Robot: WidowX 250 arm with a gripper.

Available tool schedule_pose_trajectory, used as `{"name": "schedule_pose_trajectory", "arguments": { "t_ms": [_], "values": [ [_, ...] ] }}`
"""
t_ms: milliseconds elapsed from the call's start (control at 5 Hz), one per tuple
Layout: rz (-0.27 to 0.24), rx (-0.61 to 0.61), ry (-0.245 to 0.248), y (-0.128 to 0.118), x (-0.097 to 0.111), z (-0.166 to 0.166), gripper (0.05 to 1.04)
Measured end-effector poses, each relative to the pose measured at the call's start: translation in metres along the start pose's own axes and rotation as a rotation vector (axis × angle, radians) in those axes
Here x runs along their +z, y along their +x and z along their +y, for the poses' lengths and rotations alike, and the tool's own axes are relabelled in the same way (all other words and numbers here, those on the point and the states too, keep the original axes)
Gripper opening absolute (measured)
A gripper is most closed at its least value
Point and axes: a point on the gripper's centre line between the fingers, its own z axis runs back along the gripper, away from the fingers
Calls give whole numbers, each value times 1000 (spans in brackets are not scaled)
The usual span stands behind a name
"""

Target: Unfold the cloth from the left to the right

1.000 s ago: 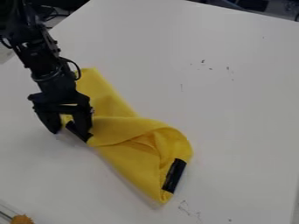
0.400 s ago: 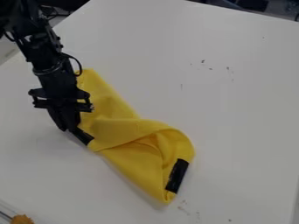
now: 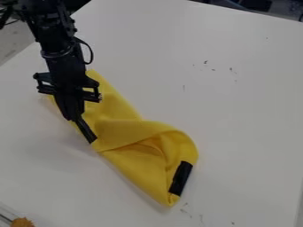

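Cloth lay bunched on the left half of the tabletop, running from far left toward the near middle, w/ a twisted fold across it. Hand was clenched on the cloth's left edge, right at the upper end of the left black strip; that edge looked slightly raised.

Main risk: slip. Grip seemed to take only a bit of edge, so a quick pull right could've popped it free & dropped the flap half-open. Next risk: drag. Nothing visible pinned the rest down, so w/o enough lift the whole cloth would prob. slide right instead of opening. Also, if the hand had pinched >1 layer (couldn't tell), they'd have come over together, i.e. no unfolding. The twist near the right black strip could've snagged or rolled under, esp. if pulled low. Best bet, prob.: lift first, then carry right, slow, & let go only once the flap was past the fold.
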Motion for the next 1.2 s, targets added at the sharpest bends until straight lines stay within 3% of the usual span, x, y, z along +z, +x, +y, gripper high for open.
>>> {"name": "schedule_pose_trajectory", "arguments": {
  "t_ms": [200, 400, 600, 1000, 1200],
  "values": [
    [-3, -37, 22, 10, 11, -11, 54],
    [-20, -104, 40, 32, 27, -26, 54],
    [0, -196, 46, 59, 30, -46, 53],
    [57, -353, 3, 108, 16, -77, 53],
    [51, -386, -6, 116, 12, -84, 53]
  ]
}}
